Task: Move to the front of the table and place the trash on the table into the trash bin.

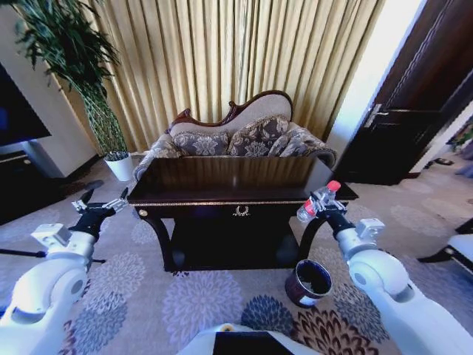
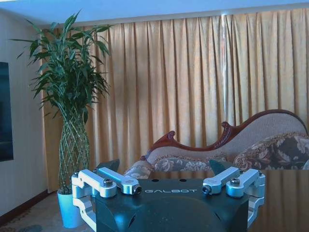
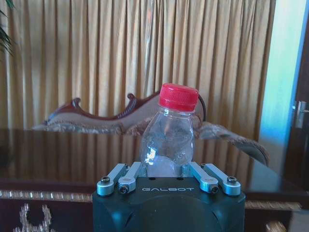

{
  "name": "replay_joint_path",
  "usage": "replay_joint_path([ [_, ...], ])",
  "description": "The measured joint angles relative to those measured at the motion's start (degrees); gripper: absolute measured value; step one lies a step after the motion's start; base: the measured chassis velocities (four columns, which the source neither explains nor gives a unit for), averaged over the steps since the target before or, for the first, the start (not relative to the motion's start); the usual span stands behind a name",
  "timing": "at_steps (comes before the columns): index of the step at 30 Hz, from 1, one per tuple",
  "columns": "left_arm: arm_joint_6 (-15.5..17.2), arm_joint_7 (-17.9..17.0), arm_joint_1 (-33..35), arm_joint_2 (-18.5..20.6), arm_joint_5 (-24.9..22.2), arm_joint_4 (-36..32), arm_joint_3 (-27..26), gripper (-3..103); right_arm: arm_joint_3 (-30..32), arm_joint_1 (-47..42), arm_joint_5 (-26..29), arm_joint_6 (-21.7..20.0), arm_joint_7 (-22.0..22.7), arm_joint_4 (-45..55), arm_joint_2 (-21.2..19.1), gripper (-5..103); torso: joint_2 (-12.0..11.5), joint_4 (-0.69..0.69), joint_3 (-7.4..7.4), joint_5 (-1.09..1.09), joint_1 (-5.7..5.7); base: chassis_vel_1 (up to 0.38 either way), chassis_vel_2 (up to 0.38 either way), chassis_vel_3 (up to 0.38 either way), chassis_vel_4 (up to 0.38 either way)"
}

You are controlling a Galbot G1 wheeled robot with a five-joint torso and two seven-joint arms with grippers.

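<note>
The dark glossy table [image 1: 222,185] stands straight ahead with its gold emblem facing me. My right gripper [image 1: 323,212] is at the table's front right corner, shut on the trash, a clear plastic bottle [image 1: 319,197] with a red cap and red label, held tilted above the edge. In the right wrist view the bottle [image 3: 169,140] stands upright between the right gripper's [image 3: 164,178] fingers, over the table top [image 3: 58,154]. The round dark trash bin [image 1: 309,282] sits on the carpet below and just in front of that corner. My left gripper [image 1: 103,205] hovers open at the table's left end, the same gripper [image 2: 164,170] holding nothing.
A patterned sofa [image 1: 236,140] with a carved frame stands right behind the table, with curtains beyond. A tall plant in a white pot [image 1: 120,167] is at the back left. A dark door [image 1: 414,111] is on the right. Flowered carpet [image 1: 185,303] lies open in front.
</note>
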Motion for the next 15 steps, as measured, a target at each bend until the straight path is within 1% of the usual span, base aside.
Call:
replay_joint_path([
  [3,-0.3,0.5,-0.6,-0.8,0.9,0.3,0.9,100,-3.0,1.4,-2.2,0.1,-0.1,-6.0,1.7,28,0.0,0.00,-0.01,0.00,-0.02,0.058,-0.062,-0.067,0.052],
  [4,-0.3,0.5,-0.6,-0.8,0.9,0.3,0.9,100,-3.0,1.4,-2.2,0.1,-0.1,-6.0,1.7,28,0.0,0.00,-0.01,0.00,-0.02,0.046,-0.033,-0.054,0.050],
  [6,-0.5,0.8,-0.8,-1.3,1.4,0.3,1.7,100,-4.7,2.5,-3.0,0.1,-0.3,-12.4,3.1,28,0.0,0.01,0.00,0.02,-0.01,0.009,-0.017,-0.027,0.016],
  [7,-0.5,0.8,-0.8,-1.3,1.4,0.3,1.7,100,-4.7,2.5,-3.0,0.1,-0.3,-12.4,3.1,28,0.0,0.01,0.00,0.02,-0.01,0.000,0.000,0.000,0.000],
  [10,-0.6,1.1,-0.8,-2.4,1.9,-0.2,2.5,100,-7.0,5.7,-4.0,0.7,-0.7,-22.9,4.7,28,0.0,-0.01,0.03,0.01,0.04,0.000,0.000,0.000,0.000],
  [11,-0.6,1.1,-0.8,-2.4,1.9,-0.2,2.5,100,-7.0,5.7,-4.0,0.7,-0.7,-22.9,4.7,28,0.0,-0.01,0.03,0.01,0.04,0.000,0.000,0.000,0.000],
  [14,-0.9,1.3,-0.6,-2.8,2.4,-0.4,2.7,100,-9.1,9.2,-4.7,0.9,-0.6,-29.8,5.2,28,0.0,0.01,0.02,0.01,0.03,0.000,0.000,0.000,0.000],
  [15,-0.9,1.3,-0.6,-2.8,2.4,-0.4,2.7,100,-9.1,9.2,-4.7,0.9,-0.6,-29.8,5.2,28,0.0,0.01,0.02,0.01,0.03,0.000,0.000,0.000,0.000],
])
